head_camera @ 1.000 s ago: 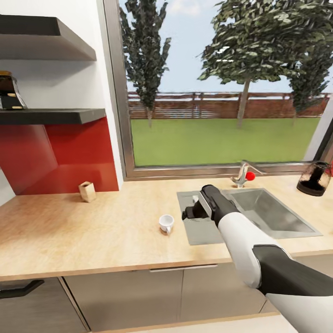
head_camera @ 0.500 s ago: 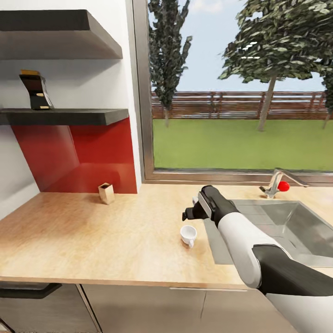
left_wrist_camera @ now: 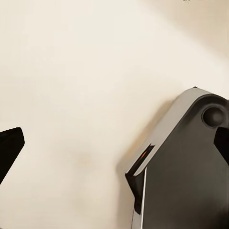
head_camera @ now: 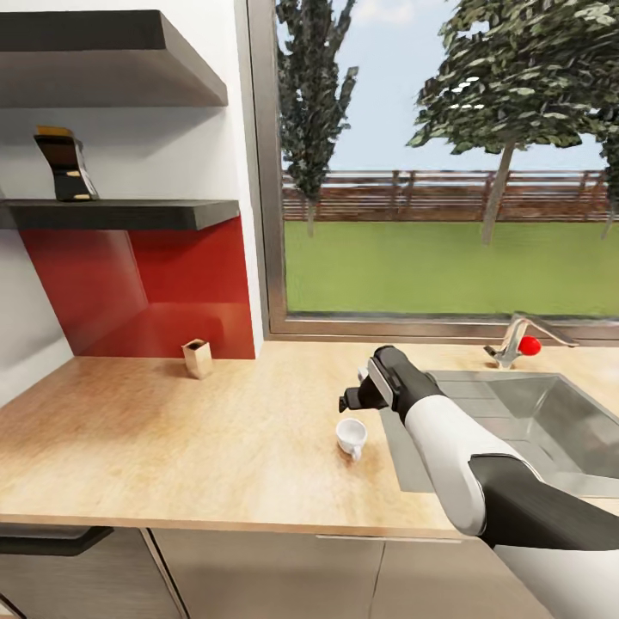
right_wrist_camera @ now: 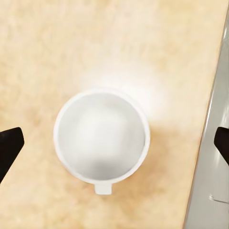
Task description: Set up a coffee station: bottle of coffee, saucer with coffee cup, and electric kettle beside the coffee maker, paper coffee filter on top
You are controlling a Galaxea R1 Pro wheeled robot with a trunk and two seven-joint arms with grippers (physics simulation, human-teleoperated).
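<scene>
Right arm reaches forward at frame centre, its hand pointing down above the coffee cup, fingers spread wide, holding nothing. Cup stands upright on the wooden surface, beside the sink. Bottle of coffee sits on the shelf, upper left.

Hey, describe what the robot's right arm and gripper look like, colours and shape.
The right arm has a glossy white rounded forearm shell and a dark grey upper section. Its wrist is black with a pale band. The right gripper is black and blocky; in the right wrist view its black fingertips taper to points.
</scene>
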